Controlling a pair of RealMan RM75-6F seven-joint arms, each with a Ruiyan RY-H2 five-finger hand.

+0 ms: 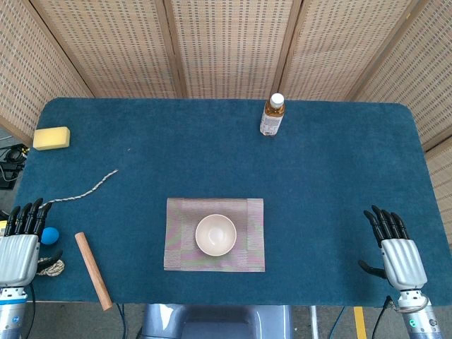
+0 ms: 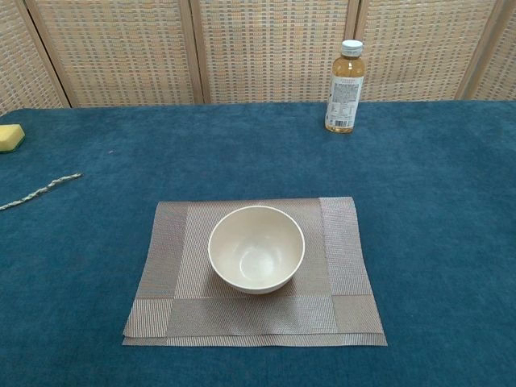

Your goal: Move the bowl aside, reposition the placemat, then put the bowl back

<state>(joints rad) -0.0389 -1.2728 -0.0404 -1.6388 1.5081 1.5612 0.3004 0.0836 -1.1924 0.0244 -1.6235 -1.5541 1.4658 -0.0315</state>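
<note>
A cream bowl (image 1: 215, 234) (image 2: 256, 248) stands upright and empty in the middle of a woven grey-brown placemat (image 1: 182, 215) (image 2: 165, 242) near the table's front edge. My left hand (image 1: 20, 244) hovers above the front left corner of the table, fingers stretched out and holding nothing, far from the mat. Over at the front right, my right hand (image 1: 394, 247) hovers above the table with fingers apart and empty as well. Neither hand shows in the chest view.
A bottle of amber drink (image 1: 272, 115) (image 2: 344, 86) stands at the back centre. A yellow sponge (image 1: 51, 138) (image 2: 10, 137) lies back left. A braided rope (image 1: 88, 187) (image 2: 39, 192), a blue ball (image 1: 49, 235) and a wooden stick (image 1: 93, 270) lie near my left hand.
</note>
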